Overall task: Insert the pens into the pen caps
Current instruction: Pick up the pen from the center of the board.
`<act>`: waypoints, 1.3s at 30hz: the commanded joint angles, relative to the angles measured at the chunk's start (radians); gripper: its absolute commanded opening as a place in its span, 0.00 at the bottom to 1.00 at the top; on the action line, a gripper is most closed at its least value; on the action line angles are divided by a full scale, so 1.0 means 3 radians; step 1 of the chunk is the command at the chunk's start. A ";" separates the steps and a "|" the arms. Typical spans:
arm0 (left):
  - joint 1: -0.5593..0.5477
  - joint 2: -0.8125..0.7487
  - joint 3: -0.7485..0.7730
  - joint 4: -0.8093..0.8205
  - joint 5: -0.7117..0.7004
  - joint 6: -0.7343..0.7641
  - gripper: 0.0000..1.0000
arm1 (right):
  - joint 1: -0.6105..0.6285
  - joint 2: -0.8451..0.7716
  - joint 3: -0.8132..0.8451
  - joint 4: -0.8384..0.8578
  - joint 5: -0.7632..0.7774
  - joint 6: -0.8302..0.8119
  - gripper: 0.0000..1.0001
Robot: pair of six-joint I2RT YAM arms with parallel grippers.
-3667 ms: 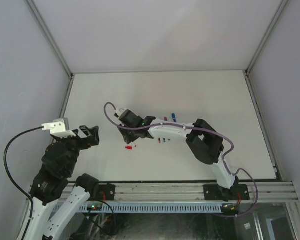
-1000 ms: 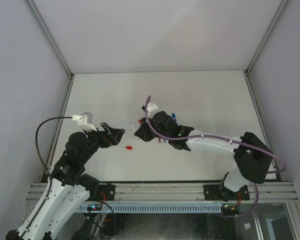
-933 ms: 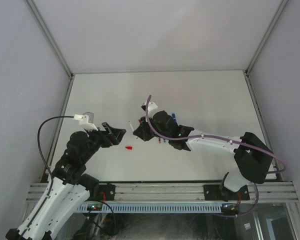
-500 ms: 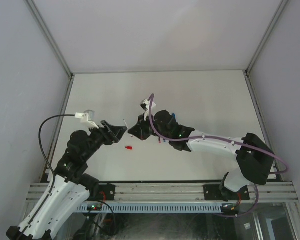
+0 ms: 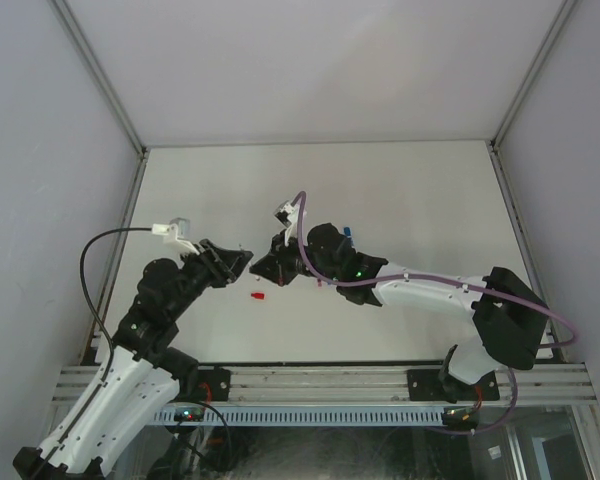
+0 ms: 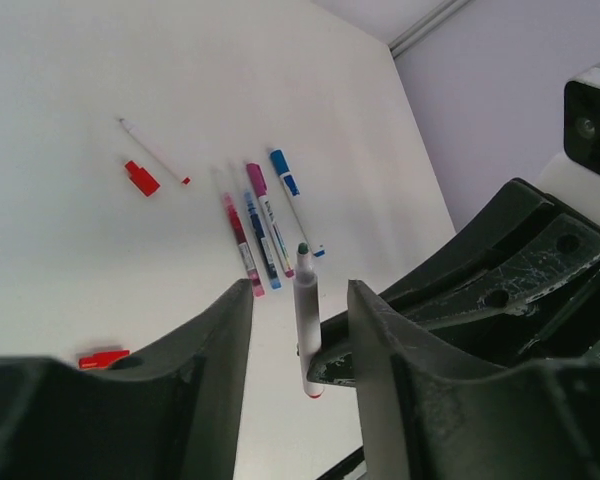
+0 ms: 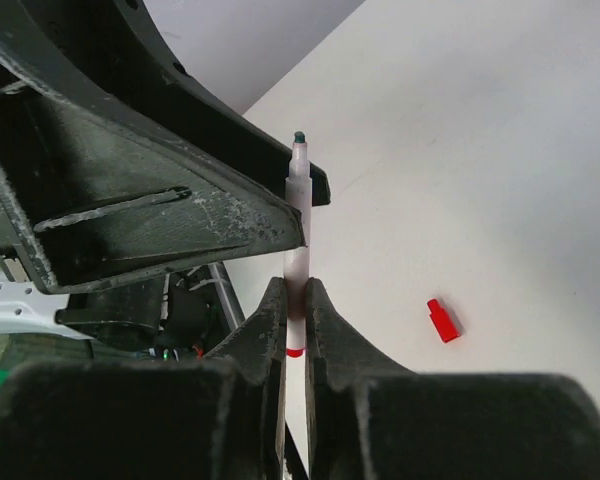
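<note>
My right gripper (image 7: 295,300) is shut on a white pen (image 7: 297,220) with a red end band and a bare dark tip, held above the table. My left gripper (image 6: 298,295) is open, with one finger on each side of that pen (image 6: 305,330) and touching neither side. In the top view the two grippers meet tip to tip, left gripper (image 5: 242,258) against right gripper (image 5: 264,266). A red pen cap (image 5: 257,296) lies on the table just below them. It also shows as a red cap (image 7: 442,320) in the right wrist view.
Capped pens lie side by side on the table: a magenta pen (image 6: 242,240), a blue pen (image 6: 262,235) and a blue-capped pen (image 6: 292,200). A thin white stick with a red end (image 6: 152,152) lies beside a second red cap (image 6: 141,178). The right arm (image 5: 420,285) spans the table's middle.
The left gripper has moved right to the right gripper and its fingers have narrowed round the held pen. The right gripper has lifted the pen.
</note>
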 commanded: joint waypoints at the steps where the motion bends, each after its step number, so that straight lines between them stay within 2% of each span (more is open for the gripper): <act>1: 0.0020 0.0029 -0.0046 0.0225 0.0070 -0.0018 0.44 | 0.0021 -0.0069 0.0023 0.0268 -0.0022 -0.0034 0.00; 5: 0.0023 0.0017 -0.0064 0.0230 0.0079 -0.0017 0.30 | 0.0011 -0.0045 0.0070 0.0253 -0.0024 -0.0037 0.00; 7: 0.0022 0.0010 -0.0067 0.0230 0.0081 -0.0018 0.18 | 0.0011 -0.0041 0.0084 0.0259 -0.0025 -0.0037 0.00; 10: 0.0020 -0.0008 -0.0062 0.0225 0.0081 -0.0013 0.09 | 0.0017 -0.0041 0.0091 0.0243 -0.0011 -0.0042 0.00; 15: 0.0021 -0.0036 -0.0054 0.0200 0.0060 -0.0013 0.02 | 0.0047 -0.0013 0.0089 0.0156 -0.0024 -0.0076 0.26; 17: 0.0020 -0.0027 -0.0045 0.0195 0.0057 -0.0013 0.02 | 0.0070 0.0014 0.0089 0.0119 -0.0027 -0.0101 0.31; 20: 0.0020 -0.0026 -0.0030 0.0186 0.0060 -0.0003 0.02 | 0.0099 0.0049 0.0090 0.0061 -0.0033 -0.0116 0.34; 23: 0.0020 -0.0038 -0.0029 0.0173 0.0059 0.0003 0.02 | 0.0121 0.0075 0.0090 0.0026 -0.0033 -0.0124 0.30; 25: 0.0020 -0.0047 -0.0028 0.0168 0.0060 0.0003 0.01 | 0.0118 0.0085 0.0090 0.0036 -0.0030 -0.0112 0.18; 28: 0.0020 -0.0049 -0.0027 0.0151 0.0053 0.0000 0.02 | 0.0119 0.0068 0.0090 0.0064 0.0013 -0.0105 0.06; 30: 0.0020 -0.0053 -0.0031 0.0146 0.0052 0.0003 0.11 | 0.0118 0.0046 0.0090 0.0080 0.0042 -0.0101 0.00; 32: 0.0022 -0.0059 -0.0028 0.0129 0.0043 0.0003 0.24 | 0.0114 0.0026 0.0090 0.0088 0.0068 -0.0097 0.00; 35: 0.0020 -0.0061 -0.0032 0.0099 0.0021 -0.0002 0.57 | 0.0092 -0.0005 0.0090 0.0105 0.0079 -0.0061 0.00; 37: 0.0020 -0.0053 -0.0051 0.0101 0.0023 -0.0012 0.66 | 0.0071 -0.0021 0.0090 0.0142 0.0072 -0.0019 0.00; 39: 0.0020 -0.0033 -0.0057 0.0120 0.0042 -0.0022 0.68 | 0.0051 -0.0039 0.0090 0.0191 0.0063 0.0035 0.00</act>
